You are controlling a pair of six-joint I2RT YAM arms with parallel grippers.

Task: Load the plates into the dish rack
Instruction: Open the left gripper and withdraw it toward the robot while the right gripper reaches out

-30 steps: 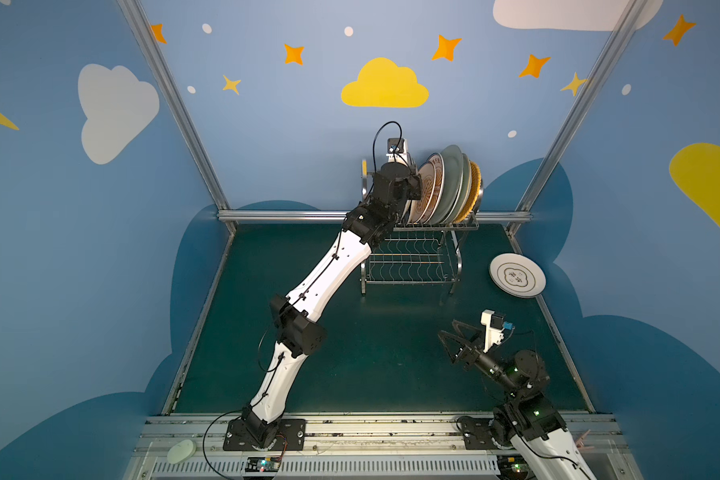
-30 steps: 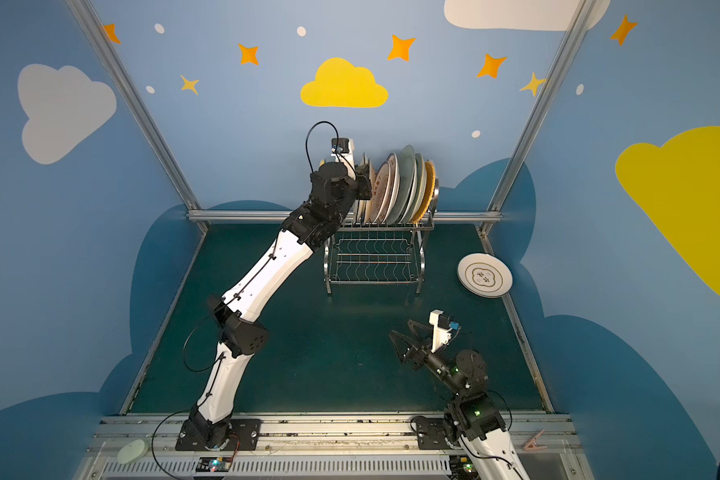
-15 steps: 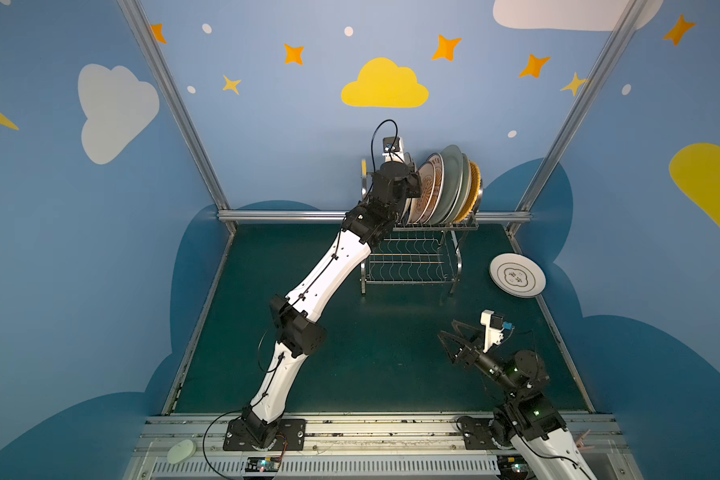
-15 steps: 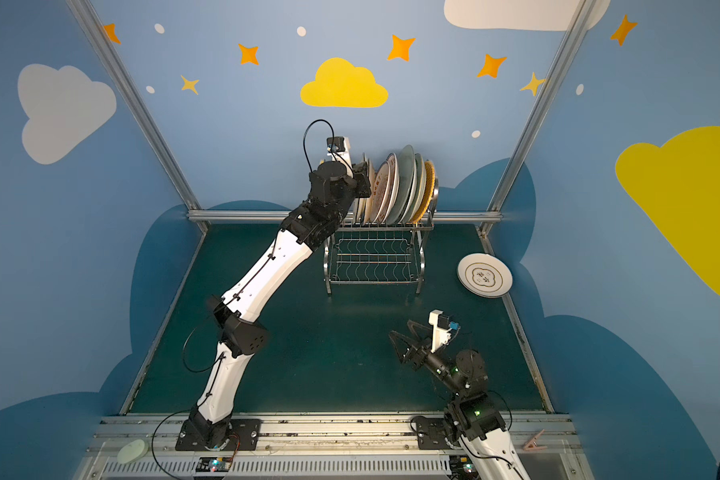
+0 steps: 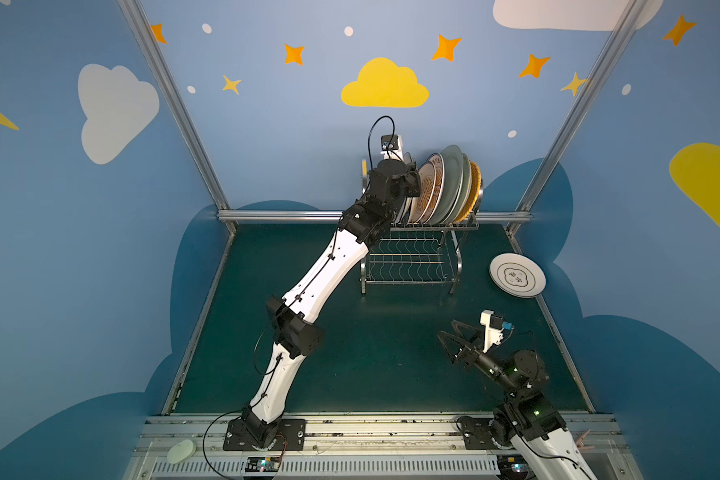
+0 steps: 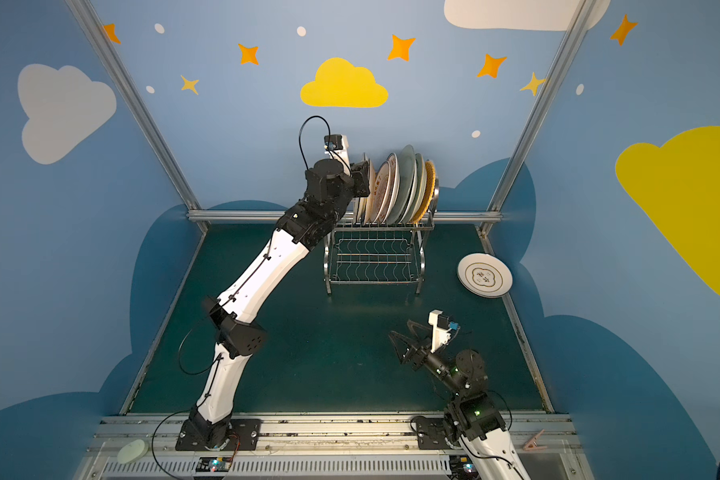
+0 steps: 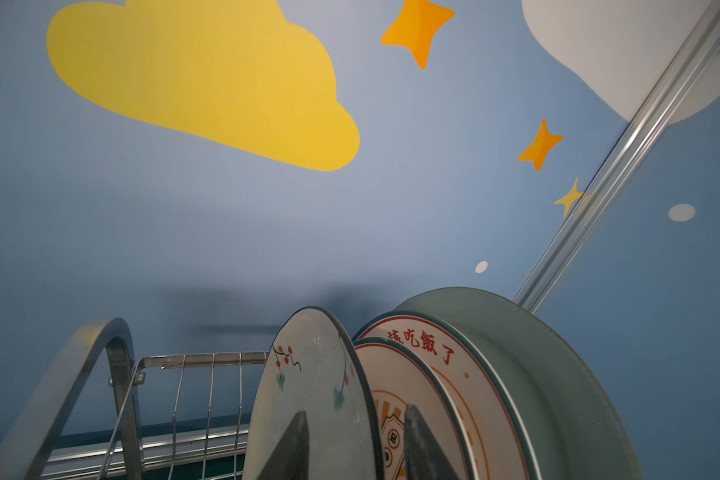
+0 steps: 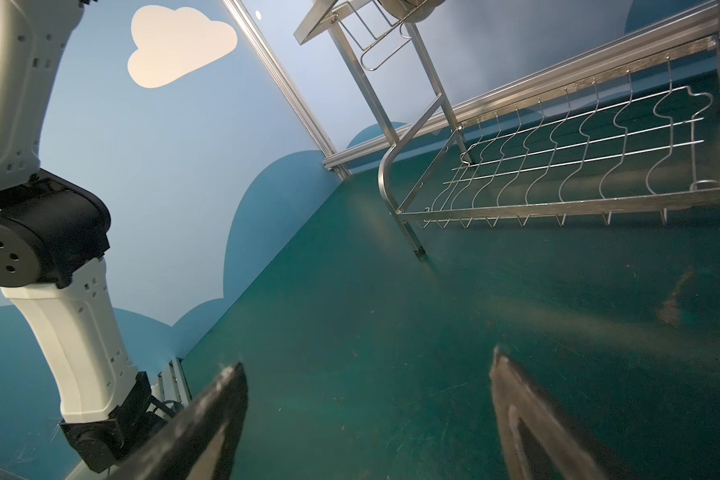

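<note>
Left fingers (image 7: pixel 294 449), partly open, straddle the racked floral plate (image 7: pixel 308 374); placing looks done. Right fingers (image 8: pixel 208 419) gape empty. The white plate (image 5: pixel 517 275), flat on the surface (image 5: pixel 391 353), needs a rim grasp next.

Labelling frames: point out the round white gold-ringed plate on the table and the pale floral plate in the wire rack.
round white gold-ringed plate (image 5: pixel 517 275), a top view, its centre emblem.
pale floral plate (image 7: pixel 310 374), left wrist view, its bare face.

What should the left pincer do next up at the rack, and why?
Probably back the left pincer straight off the floral plate: it stands upright in the upper tier of the dish rack, the pincer's fingers are parted around its rim, and one white plate lies flat on the table.
</note>
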